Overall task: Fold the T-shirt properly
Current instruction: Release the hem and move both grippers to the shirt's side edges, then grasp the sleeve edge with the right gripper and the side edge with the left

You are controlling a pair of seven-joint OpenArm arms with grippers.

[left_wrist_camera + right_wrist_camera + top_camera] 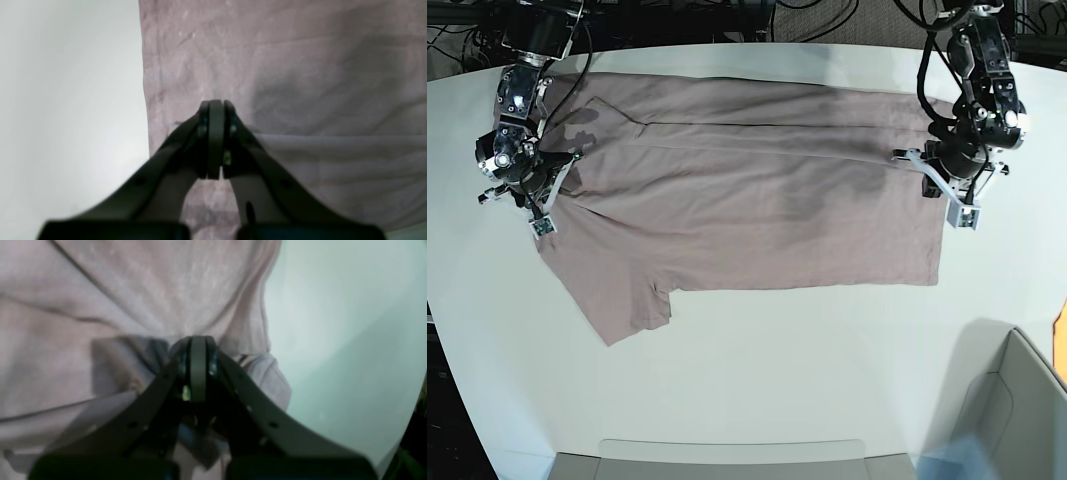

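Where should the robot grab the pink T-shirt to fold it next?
Probably the free lower edge of the dusty pink cotton T-shirt, near the sleeve on one side and the hem corner on the other. It lies flat on the white table, so coming straight down and pinching a bit of cloth looks easiest. The far edge already looks folded over.

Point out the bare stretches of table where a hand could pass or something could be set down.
Widest free patch: the white table below the T-shirt, down to the grey bins at the bottom edge and right corner. A thin strip runs above the shirt. Crowded: the shirt's two ends, under the left gripper and right gripper.
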